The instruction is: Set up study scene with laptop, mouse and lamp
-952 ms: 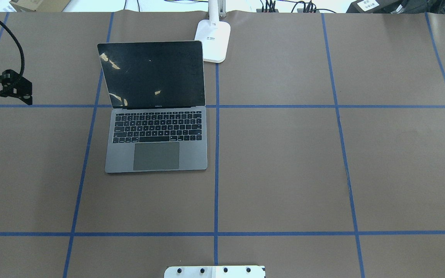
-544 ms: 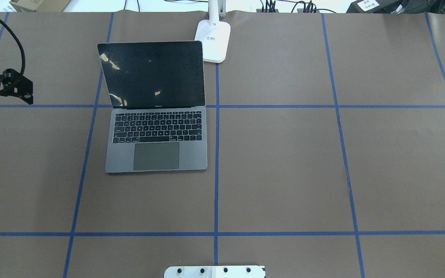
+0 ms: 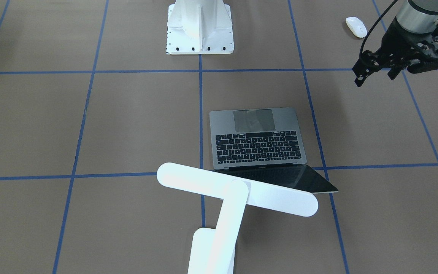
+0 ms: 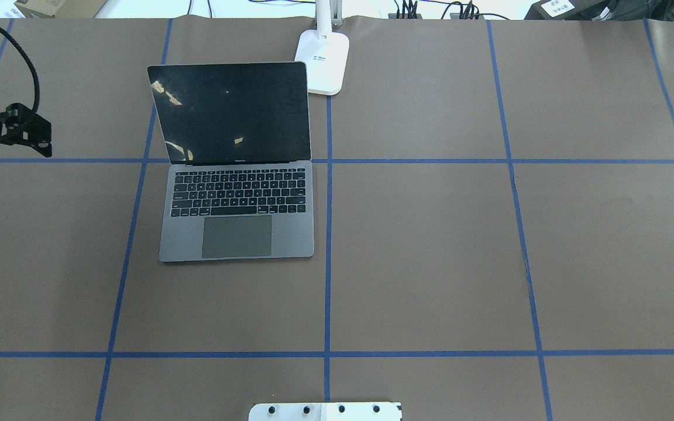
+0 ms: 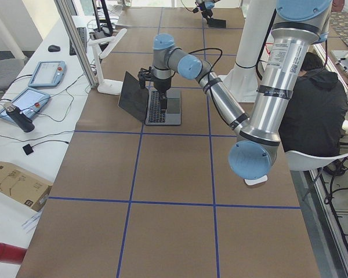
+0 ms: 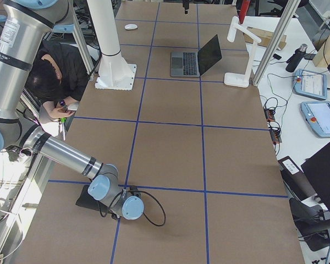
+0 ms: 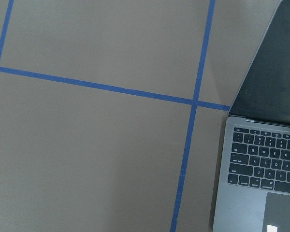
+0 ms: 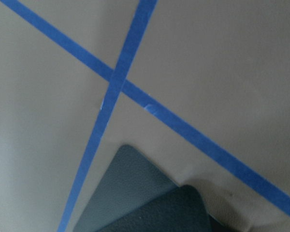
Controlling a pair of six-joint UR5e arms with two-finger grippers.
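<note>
The laptop (image 4: 236,175) lies open left of the table's middle, its dark screen up; its keyboard corner shows in the left wrist view (image 7: 261,164). The white lamp stands behind it, with its base (image 4: 322,61) at the far edge and its bar head (image 3: 238,194) above its base. The white mouse (image 3: 356,27) lies on the robot's near left, well away from the laptop. My left gripper (image 3: 375,78) hangs open and empty above the table, left of the laptop. My right gripper (image 6: 107,206) is low at the table's far right end; I cannot tell whether it is open.
A flat black pad (image 6: 85,198) lies under the right gripper; its corner shows in the right wrist view (image 8: 135,198). The white robot pedestal (image 3: 200,26) stands at the near middle edge. Blue tape lines grid the brown table cover (image 4: 430,245).
The left gripper has drifted very slightly toward the laptop. Laptop and lamp have not moved.
</note>
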